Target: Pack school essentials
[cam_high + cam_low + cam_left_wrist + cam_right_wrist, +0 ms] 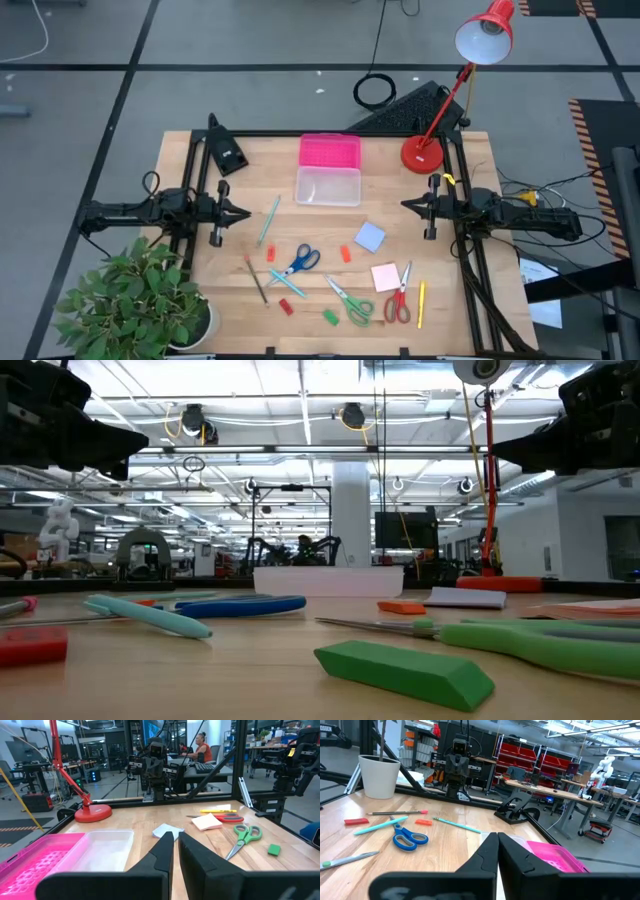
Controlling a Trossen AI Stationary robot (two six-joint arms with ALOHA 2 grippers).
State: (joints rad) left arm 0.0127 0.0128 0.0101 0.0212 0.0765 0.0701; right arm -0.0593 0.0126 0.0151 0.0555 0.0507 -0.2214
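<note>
At the bench's side edges, the left gripper [243, 212] and right gripper [407, 205] wait, fingers nearly closed, empty. Nothing seems packed; next, reach the blue scissors [298, 262].

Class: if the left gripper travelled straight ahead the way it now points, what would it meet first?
Likely nothing on the table: the left gripper hangs above it, aimed at the right gripper, passing over the clear box edge. Depth is uncertain.

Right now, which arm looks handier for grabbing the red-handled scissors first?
Probably the right. The red scissors lie on the right arm's side of the table, below the right gripper. The left gripper waits across the table, beyond the clear box.
</note>
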